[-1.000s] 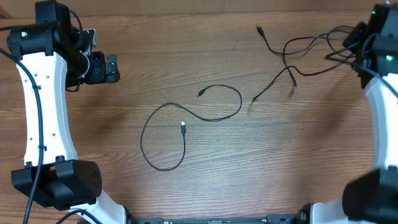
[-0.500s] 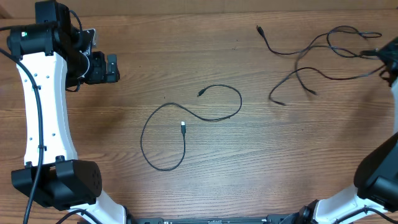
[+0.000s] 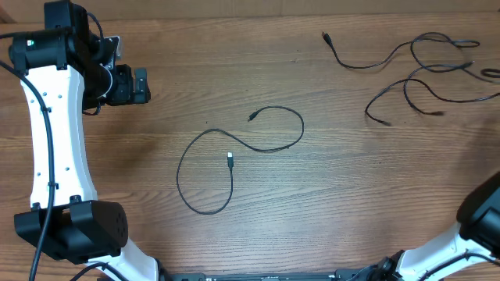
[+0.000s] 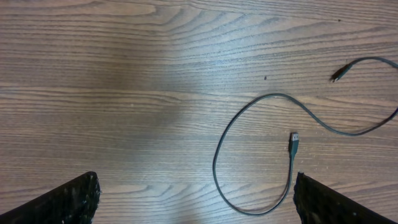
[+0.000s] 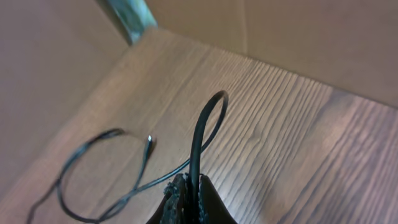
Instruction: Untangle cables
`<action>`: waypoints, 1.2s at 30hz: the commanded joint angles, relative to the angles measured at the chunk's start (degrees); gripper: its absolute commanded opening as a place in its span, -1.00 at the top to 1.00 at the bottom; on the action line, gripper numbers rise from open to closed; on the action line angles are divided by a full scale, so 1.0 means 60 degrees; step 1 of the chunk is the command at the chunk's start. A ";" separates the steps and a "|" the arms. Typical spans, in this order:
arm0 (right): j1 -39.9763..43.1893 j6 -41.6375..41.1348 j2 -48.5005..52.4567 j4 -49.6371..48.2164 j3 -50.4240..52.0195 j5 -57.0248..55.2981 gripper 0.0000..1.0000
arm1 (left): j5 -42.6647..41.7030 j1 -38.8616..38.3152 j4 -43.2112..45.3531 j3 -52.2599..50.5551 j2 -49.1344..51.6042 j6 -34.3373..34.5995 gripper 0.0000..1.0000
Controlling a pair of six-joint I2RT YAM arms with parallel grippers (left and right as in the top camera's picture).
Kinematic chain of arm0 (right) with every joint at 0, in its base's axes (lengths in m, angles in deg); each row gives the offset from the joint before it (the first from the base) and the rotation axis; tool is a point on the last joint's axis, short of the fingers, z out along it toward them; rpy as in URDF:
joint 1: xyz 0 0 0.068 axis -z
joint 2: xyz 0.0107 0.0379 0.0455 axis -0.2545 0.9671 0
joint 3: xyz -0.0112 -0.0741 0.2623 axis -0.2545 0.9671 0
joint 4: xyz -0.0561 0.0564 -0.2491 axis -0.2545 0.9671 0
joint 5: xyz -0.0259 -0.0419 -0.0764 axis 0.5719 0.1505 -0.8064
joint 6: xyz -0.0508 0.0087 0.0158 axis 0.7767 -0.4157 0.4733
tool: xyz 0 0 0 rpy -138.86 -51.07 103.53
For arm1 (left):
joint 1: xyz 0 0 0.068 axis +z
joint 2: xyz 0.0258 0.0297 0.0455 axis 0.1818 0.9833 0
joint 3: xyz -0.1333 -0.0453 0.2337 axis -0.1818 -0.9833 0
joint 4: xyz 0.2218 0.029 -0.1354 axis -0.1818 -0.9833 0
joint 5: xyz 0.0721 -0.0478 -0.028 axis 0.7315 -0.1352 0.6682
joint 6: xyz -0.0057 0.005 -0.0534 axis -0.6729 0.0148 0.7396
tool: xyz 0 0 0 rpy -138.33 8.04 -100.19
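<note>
One thin black cable (image 3: 179,176) lies alone in a loose loop at the table's middle, its plug (image 4: 293,140) inside the loop. My left gripper (image 3: 131,84) hovers at the far left, open and empty. In the left wrist view that loop (image 4: 255,155) lies off to the right, partly beyond the right fingertip. Other cables (image 3: 414,78) sprawl tangled at the upper right and run off the right edge. My right gripper (image 5: 193,190) is outside the overhead view. It is shut on one cable (image 5: 200,130), which arches up out of its jaws.
Another stretch of cable (image 5: 93,162) lies on the wood beyond the right gripper, near the table's edge and a teal leg (image 5: 127,15). The right arm's base (image 3: 341,274) sits at the lower right, the left arm's base (image 3: 74,226) at the lower left.
The right gripper has moved right, out of the overhead view, dragging the tangled cables rightward; their free ends slid about a hand's width. Left arm and middle cable have not moved.
</note>
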 commanded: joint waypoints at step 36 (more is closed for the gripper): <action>0.1045 0.0270 0.0164 0.0404 -0.0149 0.1191 -1.00 | -0.0098 -0.0066 -0.0022 -0.0040 0.0033 -0.0149 -0.99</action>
